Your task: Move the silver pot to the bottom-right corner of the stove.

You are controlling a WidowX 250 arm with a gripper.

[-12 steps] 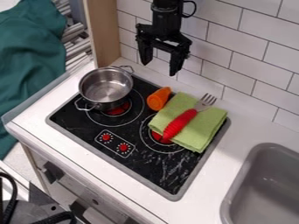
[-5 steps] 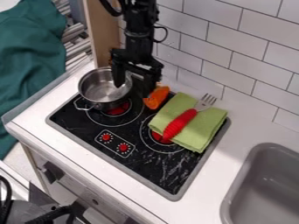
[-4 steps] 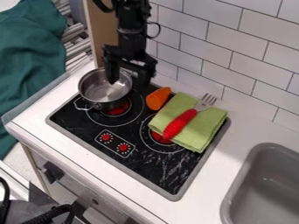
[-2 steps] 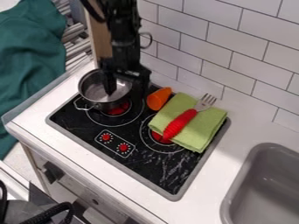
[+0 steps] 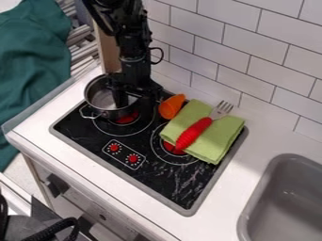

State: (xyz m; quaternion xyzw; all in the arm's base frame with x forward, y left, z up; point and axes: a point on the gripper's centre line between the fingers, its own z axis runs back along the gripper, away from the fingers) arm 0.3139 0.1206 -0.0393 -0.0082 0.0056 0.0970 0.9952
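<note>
one silver pot (image 5: 102, 96), metallic, round, open-topped, with a loop handle at its lower left; upright on the black stove top (image 5: 165, 175), left of centre in the upper half of the frame.

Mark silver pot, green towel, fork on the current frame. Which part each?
Silver pot (image 5: 94, 92): camera view, inner wall, left side.
Green towel (image 5: 217, 136): camera view, upper face, beside the fork.
Fork (image 5: 194, 133): camera view, red handle.
</note>
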